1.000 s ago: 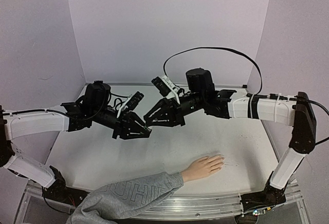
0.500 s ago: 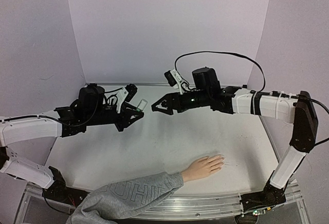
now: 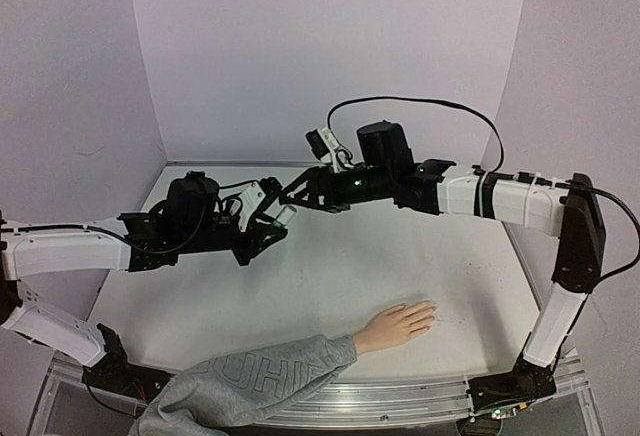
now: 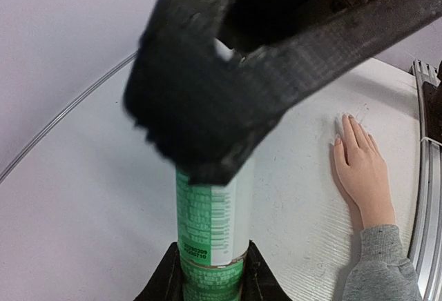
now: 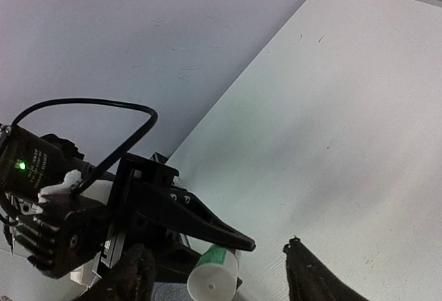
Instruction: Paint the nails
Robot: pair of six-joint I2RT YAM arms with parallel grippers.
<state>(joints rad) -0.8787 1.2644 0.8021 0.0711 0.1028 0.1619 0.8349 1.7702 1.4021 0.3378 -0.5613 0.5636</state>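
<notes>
Overhead, your left gripper [image 3: 270, 226] is clenched on a small whitish cylindrical bottle with a green printed label [image 3: 284, 215], held above the white table [image 3: 330, 266] at about 11 o'clock from its middle. In the left wrist view the two black fingers pinch the bottle's lower end, and it points away from them. Your right gripper [image 3: 291, 196] reaches in from 3 o'clock and meets the bottle's far end. Its jaws stand released: the right wrist view shows both fingers spread, with the bottle's white round end between them and a gap on each side. The flesh-coloured mannequin hand [image 3: 397, 324] lies flat, palm down, on the table at about 5 o'clock, well apart from both grippers, its fingers pointing toward 3 o'clock. Its tiny pale nails [image 4: 338, 139] show at the fingertips in the left wrist view; whether they carry any polish, you cannot tell. The grey sweatshirt sleeve [image 3: 250, 381] trails from the wrist toward 7 o'clock, over the table's near edge.
</notes>
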